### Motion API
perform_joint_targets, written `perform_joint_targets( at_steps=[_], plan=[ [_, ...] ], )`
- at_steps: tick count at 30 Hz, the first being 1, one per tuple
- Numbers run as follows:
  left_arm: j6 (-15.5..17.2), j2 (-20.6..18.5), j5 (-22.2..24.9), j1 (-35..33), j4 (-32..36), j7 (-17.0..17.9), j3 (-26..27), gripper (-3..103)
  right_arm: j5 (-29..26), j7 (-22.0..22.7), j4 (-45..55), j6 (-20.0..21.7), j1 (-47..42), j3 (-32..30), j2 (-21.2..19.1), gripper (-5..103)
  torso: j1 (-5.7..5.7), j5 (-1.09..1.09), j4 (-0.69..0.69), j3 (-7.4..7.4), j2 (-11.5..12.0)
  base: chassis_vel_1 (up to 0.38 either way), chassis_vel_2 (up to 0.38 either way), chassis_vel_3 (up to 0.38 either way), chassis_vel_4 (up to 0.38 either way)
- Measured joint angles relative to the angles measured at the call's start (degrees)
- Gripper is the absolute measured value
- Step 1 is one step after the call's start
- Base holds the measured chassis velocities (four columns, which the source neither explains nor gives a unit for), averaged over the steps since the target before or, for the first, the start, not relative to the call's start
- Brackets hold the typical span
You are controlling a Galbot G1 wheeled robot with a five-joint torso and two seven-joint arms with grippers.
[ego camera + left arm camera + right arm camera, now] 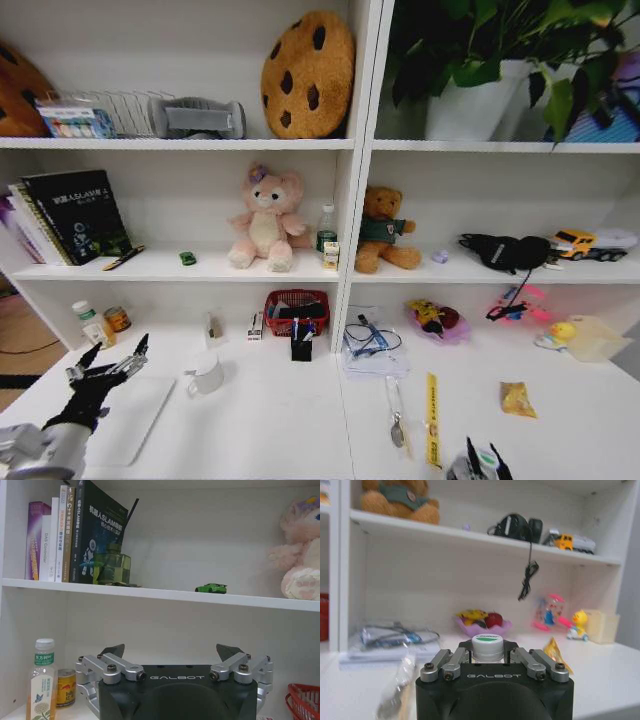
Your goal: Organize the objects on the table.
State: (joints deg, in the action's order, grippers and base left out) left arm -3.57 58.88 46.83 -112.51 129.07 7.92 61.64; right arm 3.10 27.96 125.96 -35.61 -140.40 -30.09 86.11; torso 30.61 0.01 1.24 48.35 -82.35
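My left gripper [112, 358] [171, 652] hovers open above the left end of the white table [280, 425], over a flat silver slab that looks like the closed laptop [135, 420]. At the front edge my right gripper [480, 462] [487, 655] is shut on a small bottle with a white and green cap [487, 646]. A tiny green toy car [187, 258] [211, 588] and a black pen [123, 258] lie on the shelf above the table. A white mug [207, 375], a spoon [397, 428] and a yellow strip [432, 405] lie on the table.
At the back of the table stand a tea bottle [88, 322] [42, 680], a can [118, 319], a red basket [297, 308], a black pen holder [301, 347], a cable bag [372, 345] and a fruit bowl [437, 320]; a snack packet [517, 398] lies nearer the front, on the right. Shelf boards overhang the back.
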Motion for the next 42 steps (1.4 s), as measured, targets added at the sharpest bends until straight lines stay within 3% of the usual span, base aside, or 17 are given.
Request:
perform_joint_targets(
  at_steps=[9, 11, 21, 23, 36, 40, 42],
  plan=[
    [0.01, 0.00, 0.00, 0.00, 0.00, 0.00, 0.00, 100, -0.69, 0.12, -19.78, -3.74, 9.34, 0.37, 2.41, 30, 0.00, -0.01, 0.00, 0.00, 0.00, 0.000, 0.000, 0.000, 0.000],
    [0.01, 0.00, 0.00, 0.00, 0.00, 0.00, 0.00, 100, -0.69, 0.12, -19.78, -3.74, 9.34, 0.37, 2.41, 30, 0.00, -0.01, 0.00, 0.00, 0.00, 0.000, 0.000, 0.000, 0.000],
    [0.01, 0.00, 0.00, 0.00, 0.00, 0.01, 0.00, 100, -1.89, -3.39, -40.13, -4.76, 22.24, 0.73, 0.12, 30, 0.00, -0.02, 0.00, 0.00, 0.00, 0.000, 0.000, 0.000, 0.000],
    [0.01, 0.00, 0.00, 0.00, 0.00, 0.01, 0.00, 100, -0.51, -4.06, -47.56, -5.46, 28.03, 1.36, -0.41, 30, 0.00, 0.00, 0.00, 0.00, 0.01, 0.000, 0.000, 0.000, 0.000],
    [0.01, 0.00, 0.00, 0.00, 0.00, 0.01, 0.00, 100, 0.27, -7.13, -67.72, -5.16, 46.43, 4.04, -3.31, 27, 0.01, 0.00, -0.01, 0.01, 0.01, 0.000, 0.000, 0.000, 0.000],
    [0.02, 0.00, 0.00, 0.00, 0.00, 0.01, 0.00, 100, 0.15, -7.81, -68.59, -4.74, 48.23, 4.24, -3.63, 43, 0.01, -0.01, -0.01, 0.01, 0.01, 0.000, 0.000, 0.000, 0.000],
    [0.01, 0.00, 0.00, 0.00, 0.00, 0.01, 0.00, 100, 0.15, -8.00, -68.59, -4.69, 48.15, 4.34, -3.60, 43, 0.01, -0.01, 0.00, 0.01, 0.01, 0.000, 0.000, 0.000, 0.000]
  ],
)
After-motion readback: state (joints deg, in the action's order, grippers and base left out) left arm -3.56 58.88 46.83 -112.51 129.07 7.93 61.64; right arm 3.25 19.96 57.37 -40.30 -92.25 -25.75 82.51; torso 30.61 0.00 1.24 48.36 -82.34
